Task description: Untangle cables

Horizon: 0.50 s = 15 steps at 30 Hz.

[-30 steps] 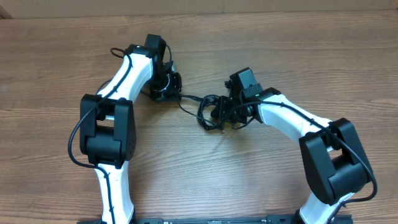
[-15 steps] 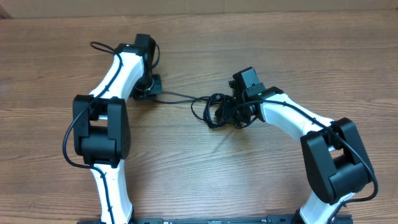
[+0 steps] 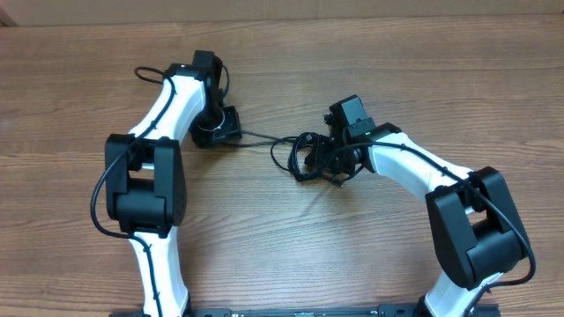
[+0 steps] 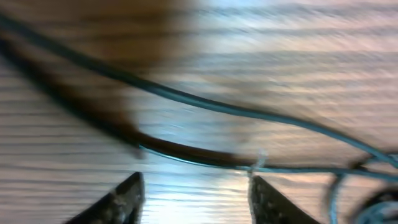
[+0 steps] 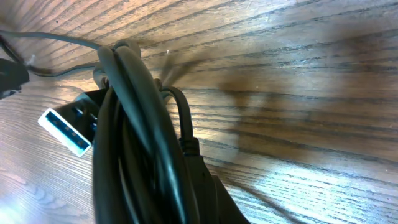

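Note:
The cables are thin black cords bunched in a tangle at the table's middle. One strand runs left from the tangle toward my left gripper. In the left wrist view, two blurred strands cross the wood just beyond the left gripper, which is open with only bare table between its fingertips. My right gripper is shut on the tangle's right side. Up close, the bundled cords fill the right gripper, and a silver USB plug sticks out at the left.
The wooden table stretches all round both arms. Thicker black wires loop along the arm bodies. Both arm bases stand at the front edge.
My left gripper pulled a strand out to the left, then opened and let it go. The strand now lies on the table. The right gripper held still on the bundle.

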Motion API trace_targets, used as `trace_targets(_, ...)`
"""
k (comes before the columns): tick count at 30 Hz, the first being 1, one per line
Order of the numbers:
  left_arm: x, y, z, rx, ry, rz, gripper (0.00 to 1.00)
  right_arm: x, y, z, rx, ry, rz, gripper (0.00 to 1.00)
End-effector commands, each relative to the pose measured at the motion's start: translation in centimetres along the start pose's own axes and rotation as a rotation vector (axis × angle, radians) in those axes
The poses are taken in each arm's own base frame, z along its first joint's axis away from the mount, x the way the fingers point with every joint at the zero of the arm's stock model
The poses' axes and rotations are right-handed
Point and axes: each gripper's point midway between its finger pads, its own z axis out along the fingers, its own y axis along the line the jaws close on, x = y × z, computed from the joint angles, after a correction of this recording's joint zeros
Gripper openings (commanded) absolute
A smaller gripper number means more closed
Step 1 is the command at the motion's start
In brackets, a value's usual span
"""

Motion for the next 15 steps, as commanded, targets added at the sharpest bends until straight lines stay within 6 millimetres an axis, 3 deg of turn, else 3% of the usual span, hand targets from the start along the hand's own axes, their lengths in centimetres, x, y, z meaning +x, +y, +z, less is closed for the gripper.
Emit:
trace_targets(1, 2.1, -3.1, -0.5, 0.111, 0.062, 0.006, 0.48, -0.1, 0.2, -0.3, -0.003, -0.014, -0.007, 0.04)
trace_targets(8, 5.0, -7.0, -0.3, 0.190, 0.147, 0.039, 0.43, -0.1, 0.2, -0.3, -0.004, -0.014, -0.007, 0.04)
trace_targets(12, 6.4, -8.8, 0.1, 0.179, 0.165, 0.054, 0.44, -0.1, 0.2, -0.3, -0.003, -0.014, -0.007, 0.04)
trace_targets(15, 7.4, -9.6, 0.4, 0.142, 0.173, 0.047, 0.39, -0.1, 0.2, -0.3, -0.003, -0.014, -0.007, 0.04)
